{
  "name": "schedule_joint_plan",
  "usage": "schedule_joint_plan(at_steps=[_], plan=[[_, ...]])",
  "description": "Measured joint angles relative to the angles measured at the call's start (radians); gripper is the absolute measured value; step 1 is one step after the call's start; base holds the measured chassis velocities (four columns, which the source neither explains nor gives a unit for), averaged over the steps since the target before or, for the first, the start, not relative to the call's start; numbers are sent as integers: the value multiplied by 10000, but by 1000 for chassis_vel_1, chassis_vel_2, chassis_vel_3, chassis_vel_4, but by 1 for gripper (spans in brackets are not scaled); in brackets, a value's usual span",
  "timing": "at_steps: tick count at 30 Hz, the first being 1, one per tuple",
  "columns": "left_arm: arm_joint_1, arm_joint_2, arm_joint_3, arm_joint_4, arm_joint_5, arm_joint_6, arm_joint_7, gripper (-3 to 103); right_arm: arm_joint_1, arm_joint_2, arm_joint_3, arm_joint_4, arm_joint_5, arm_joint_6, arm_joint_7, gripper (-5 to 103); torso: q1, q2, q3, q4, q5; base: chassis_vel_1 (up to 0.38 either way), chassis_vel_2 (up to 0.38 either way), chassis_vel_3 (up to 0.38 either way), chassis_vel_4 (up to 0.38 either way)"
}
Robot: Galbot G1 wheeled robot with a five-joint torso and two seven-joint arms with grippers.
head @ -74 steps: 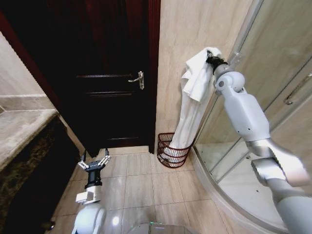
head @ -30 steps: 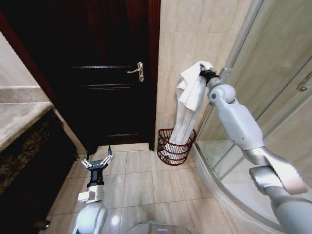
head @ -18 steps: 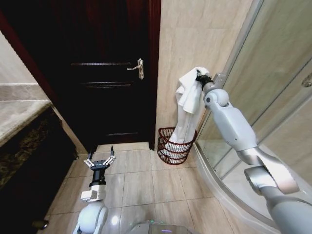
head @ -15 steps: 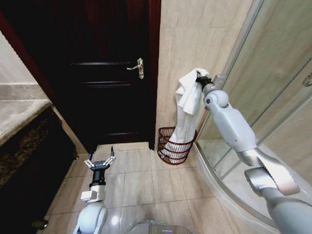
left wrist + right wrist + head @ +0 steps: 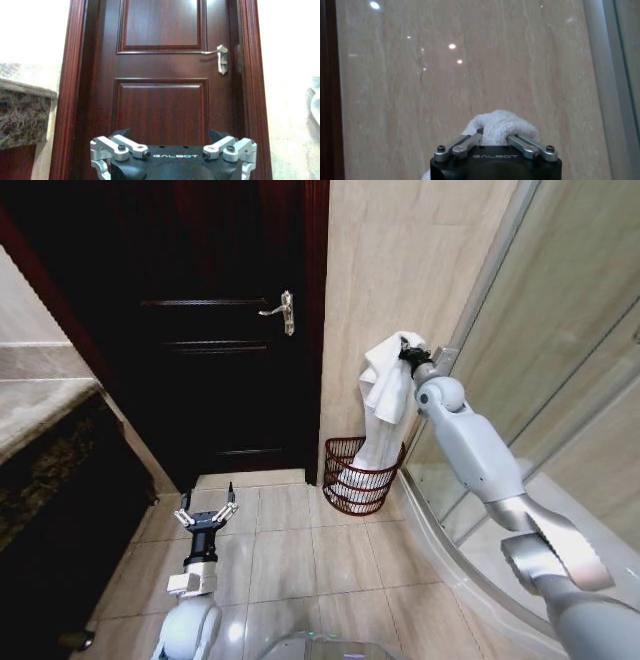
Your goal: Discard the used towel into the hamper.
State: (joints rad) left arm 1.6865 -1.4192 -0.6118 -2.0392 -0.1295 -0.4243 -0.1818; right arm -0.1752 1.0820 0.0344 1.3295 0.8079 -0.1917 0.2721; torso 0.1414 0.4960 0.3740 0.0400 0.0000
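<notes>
A white towel [image 5: 385,395] hangs from my right gripper [image 5: 406,354], which is shut on its bunched top in front of the beige tiled wall. The cloth drapes straight down and its lower end rests inside the hamper [image 5: 358,477], a small round dark red-brown wire basket on the floor in the corner. In the right wrist view the fingers [image 5: 465,144] pinch a white wad of towel [image 5: 499,123]. My left gripper [image 5: 205,511] is parked low over the floor tiles by the door, fingers spread open.
A dark wooden door [image 5: 215,330] with a metal handle [image 5: 280,310] stands to the left of the hamper. A curved glass shower enclosure [image 5: 520,370] borders the right. A dark stone counter [image 5: 45,440] runs along the left. Floor tiles [image 5: 300,550] lie open between them.
My right gripper has come down with the towel, so more of the cloth has sunk into the hamper. The head camera has shifted slightly. The left arm stays parked.
</notes>
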Motion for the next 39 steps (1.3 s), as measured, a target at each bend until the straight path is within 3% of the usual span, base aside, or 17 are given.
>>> schedule_joint_plan(at_steps=[39], plan=[[271, -290, 0, -13, 443, -225, -76, 100, -1410, 379, 401, 56, -746, 654, -574, 5, -542, -1550, -1010, 2, -1, 0, 0, 0, 0]])
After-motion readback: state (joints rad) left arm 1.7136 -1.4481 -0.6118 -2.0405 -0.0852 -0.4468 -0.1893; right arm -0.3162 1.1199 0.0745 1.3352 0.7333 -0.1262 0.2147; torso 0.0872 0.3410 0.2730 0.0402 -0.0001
